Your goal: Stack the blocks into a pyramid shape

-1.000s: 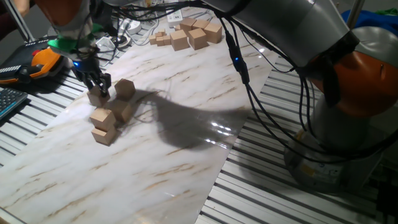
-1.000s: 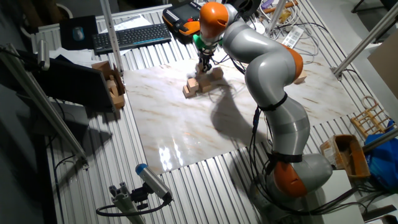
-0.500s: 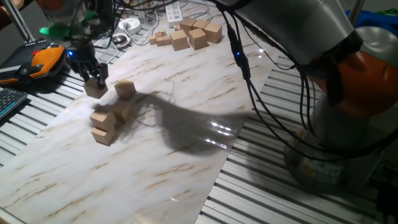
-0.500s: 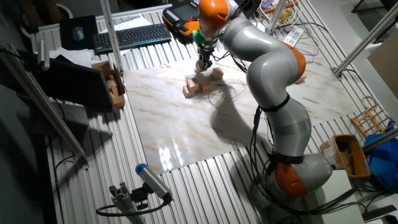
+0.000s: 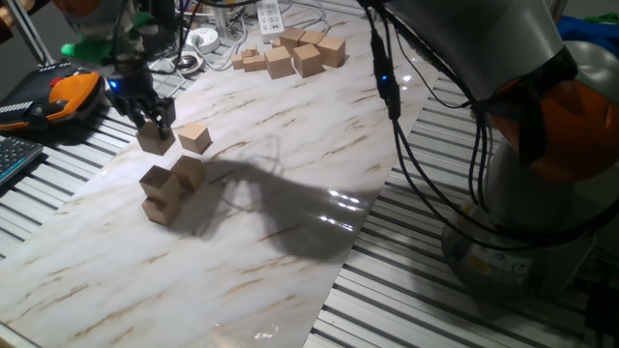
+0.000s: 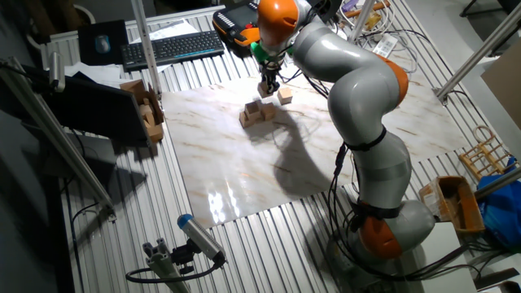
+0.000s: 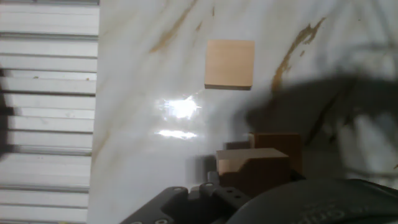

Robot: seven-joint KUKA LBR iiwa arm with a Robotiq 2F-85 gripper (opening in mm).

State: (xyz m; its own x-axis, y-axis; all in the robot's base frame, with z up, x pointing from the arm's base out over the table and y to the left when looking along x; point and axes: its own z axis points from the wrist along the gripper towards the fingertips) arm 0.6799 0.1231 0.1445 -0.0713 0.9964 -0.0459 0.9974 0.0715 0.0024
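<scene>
My gripper (image 5: pixel 153 124) (image 6: pixel 268 85) is shut on one tan block (image 5: pixel 152 140), holding it well above the marble board at the far left. A loose block (image 5: pixel 194 136) (image 6: pixel 285 96) (image 7: pixel 229 64) lies flat just right of it. In front of them stands a small heap (image 5: pixel 166 188) (image 6: pixel 256 112) of three blocks, one resting on another with a third beside them. In the hand view the heap (image 7: pixel 267 155) shows in shadow near the bottom, and the fingertips are visible there.
Several spare wooden blocks (image 5: pixel 295 53) lie at the back of the marble board (image 5: pixel 290 242). An orange pendant (image 5: pixel 68 92), a keyboard (image 6: pixel 171 47) and cables sit off the board's left end. My arm's cables (image 5: pixel 406 145) hang over the right side.
My gripper closed on the block at the table and lifted it. The arm's shadow moved toward the front of the board.
</scene>
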